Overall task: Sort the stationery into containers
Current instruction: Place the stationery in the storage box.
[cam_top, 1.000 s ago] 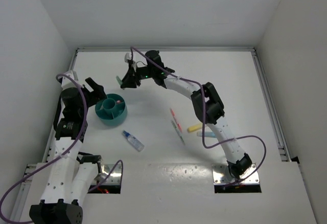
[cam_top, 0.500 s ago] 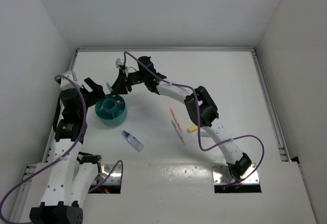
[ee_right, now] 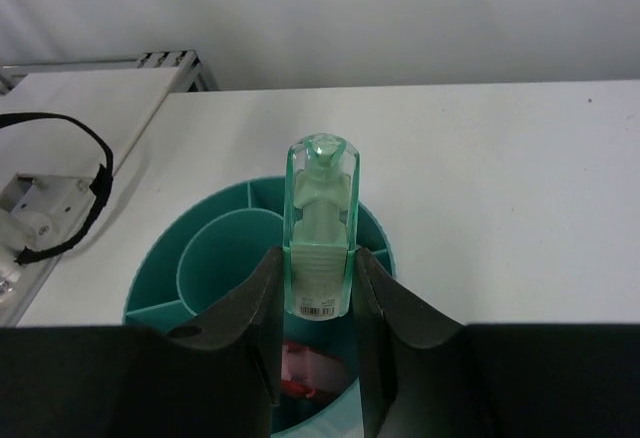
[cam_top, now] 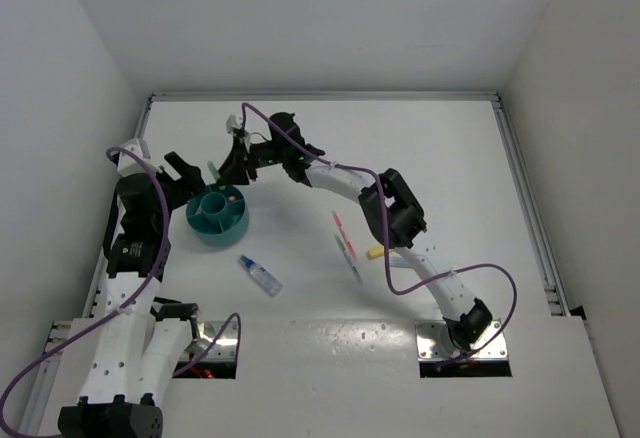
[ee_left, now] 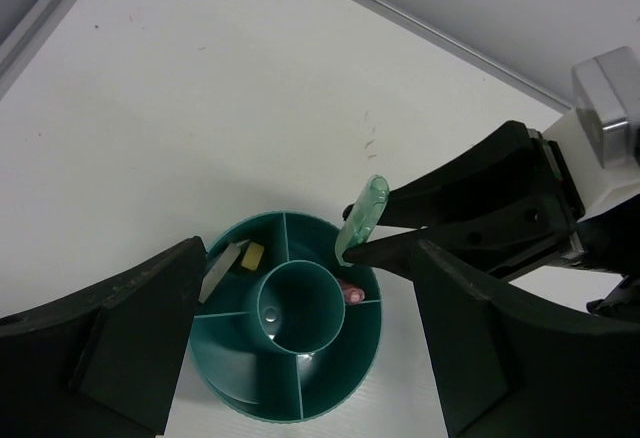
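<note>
Mint marker (ee_right: 320, 223) clamped in our right gripper (ee_right: 318, 258) over the cup (ee_left: 300, 410) at 12 o'clock. Our left gripper (ee_left: 305, 288) gapes wide, 10 o'clock.

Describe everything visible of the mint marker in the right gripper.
The mint marker is stubby, its clear pale-green plastic shell showing a ribbed whitish core, with a small barcode label low down. The right gripper is shut on its lower part, a black finger on each side. It tilts, free end up, over the rim of the teal organiser, above an outer compartment. Whether it touches the rim cannot be told.
</note>
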